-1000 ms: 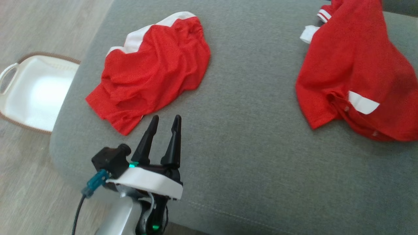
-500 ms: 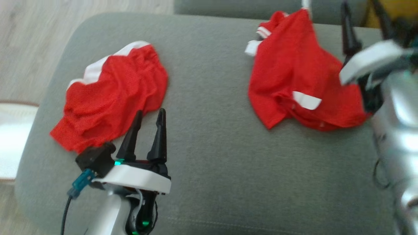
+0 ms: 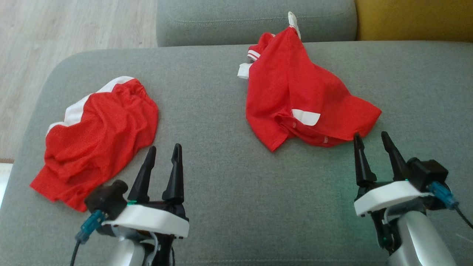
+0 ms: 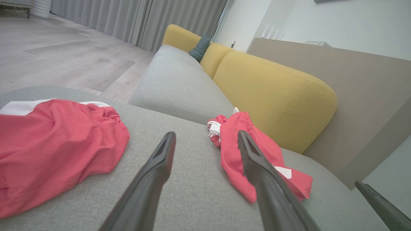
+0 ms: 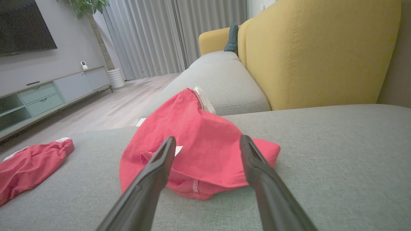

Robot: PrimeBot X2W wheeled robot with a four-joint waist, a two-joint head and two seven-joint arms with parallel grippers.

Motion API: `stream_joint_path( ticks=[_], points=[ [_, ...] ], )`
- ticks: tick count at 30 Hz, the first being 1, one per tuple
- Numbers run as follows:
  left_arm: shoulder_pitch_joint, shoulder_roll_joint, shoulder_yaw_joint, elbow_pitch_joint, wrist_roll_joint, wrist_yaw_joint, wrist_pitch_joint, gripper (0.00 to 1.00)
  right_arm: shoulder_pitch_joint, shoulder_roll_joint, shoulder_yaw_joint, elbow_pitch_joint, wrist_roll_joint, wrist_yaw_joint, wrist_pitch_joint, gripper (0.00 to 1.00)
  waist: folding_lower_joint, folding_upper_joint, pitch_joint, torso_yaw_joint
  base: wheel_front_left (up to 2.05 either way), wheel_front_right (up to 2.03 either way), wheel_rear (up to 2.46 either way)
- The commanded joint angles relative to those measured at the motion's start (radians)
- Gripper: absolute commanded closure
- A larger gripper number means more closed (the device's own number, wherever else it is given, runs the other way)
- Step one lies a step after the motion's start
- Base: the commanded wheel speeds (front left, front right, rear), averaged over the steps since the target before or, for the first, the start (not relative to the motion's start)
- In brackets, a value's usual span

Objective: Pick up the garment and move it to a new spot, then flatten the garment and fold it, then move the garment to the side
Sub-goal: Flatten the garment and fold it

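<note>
1. Swinging round since the earlier frame, the head camera now looks squarely at the grey seat cushion (image 3: 229, 195). That brings the right gripper (image 3: 370, 135) into the lower right of the frame. The two garments lie on the cushion as they did.
2. Nearest, at the lower left, the left gripper (image 3: 164, 147) hovers over bare cushion with its jaws spread and nothing between them. The right gripper's jaws are spread and empty too. Both look poised for a reach rather than a grip.
3. At the left of the frame lie red shorts (image 3: 99, 136) with a white band, rumpled, just beside the left gripper's fingers. They may already be set aside, though I cannot tell.
4. The red shirt (image 3: 295, 96), probably the garment to move, lies crumpled at the upper middle, its near hem just ahead of the right gripper's tips. In the right wrist view it sits framed between that gripper's fingers (image 5: 151, 179), which suggests the pick-up is being lined up.
5. A white tab (image 3: 306, 117) shows on the shirt's folded edge. It has no legible writing, and no brand can be read anywhere.
6. Farther up stand a second grey cushion (image 3: 255, 18) and the yellow backrest (image 3: 414, 18). The shirt's far end rises against the cushion.
</note>
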Motion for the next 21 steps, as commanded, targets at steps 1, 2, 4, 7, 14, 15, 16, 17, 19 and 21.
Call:
stream_joint_path(
  ticks=[1,2,4,7,14,15,16,17,19,21],
  points=[
    [-0.031,0.003,0.031,-0.031,0.010,-0.007,-0.012,0.00,-0.036,0.011,0.019,-0.061,-0.014,-0.001,0.007,0.00,0.0000,0.0000,0.005,0.002,0.00,0.00,0.00],
    [-0.033,0.003,0.029,-0.030,0.011,-0.008,-0.012,0.00,-0.027,0.013,0.019,-0.077,-0.017,-0.001,0.017,0.00,0.0000,0.0000,0.010,0.005,0.00,0.00,0.00],
    [-0.037,0.003,0.023,-0.029,0.012,-0.011,-0.012,0.00,-0.022,0.015,0.022,-0.101,-0.031,-0.001,0.038,0.00,0.0000,0.0000,0.019,0.014,0.00,0.00,0.00],
    [-0.048,0.003,0.013,-0.025,0.012,-0.014,-0.012,0.00,-0.038,0.017,0.028,-0.122,-0.052,-0.001,0.063,0.00,0.0000,0.0000,0.038,0.034,0.00,0.00,0.00],
    [-0.064,0.003,-0.007,-0.016,0.003,-0.012,-0.012,0.00,-0.126,0.018,-0.015,-0.023,-0.064,-0.001,0.164,0.00,0.0000,0.0000,0.071,0.104,0.00,0.00,0.00],
    [-0.065,0.003,-0.009,-0.016,0.001,-0.012,-0.012,0.00,-0.141,0.018,-0.021,-0.001,-0.061,-0.001,0.174,0.00,0.0000,0.0000,0.076,0.113,0.00,0.00,0.00],
    [-0.067,0.003,-0.011,-0.015,0.001,-0.012,-0.012,0.00,-0.155,0.018,-0.028,0.023,-0.054,-0.001,0.183,0.00,0.0000,0.0000,0.081,0.122,0.00,0.00,0.00],
    [-0.068,0.003,-0.012,-0.014,0.001,-0.012,-0.012,0.00,-0.170,0.018,-0.034,0.048,-0.055,-0.001,0.193,0.00,0.0000,0.0000,0.085,0.130,0.00,0.00,0.00],
    [-0.071,0.003,-0.014,-0.013,-0.001,-0.012,-0.012,0.00,-0.198,0.018,-0.044,0.096,-0.048,-0.001,0.213,0.00,0.0000,0.0000,0.095,0.145,0.00,0.00,0.00],
    [-0.074,0.003,-0.015,-0.012,-0.002,-0.012,-0.012,0.00,-0.224,0.018,-0.055,0.139,-0.043,-0.001,0.223,0.00,0.0000,0.0000,0.103,0.157,0.00,0.00,0.00]
  ],
)
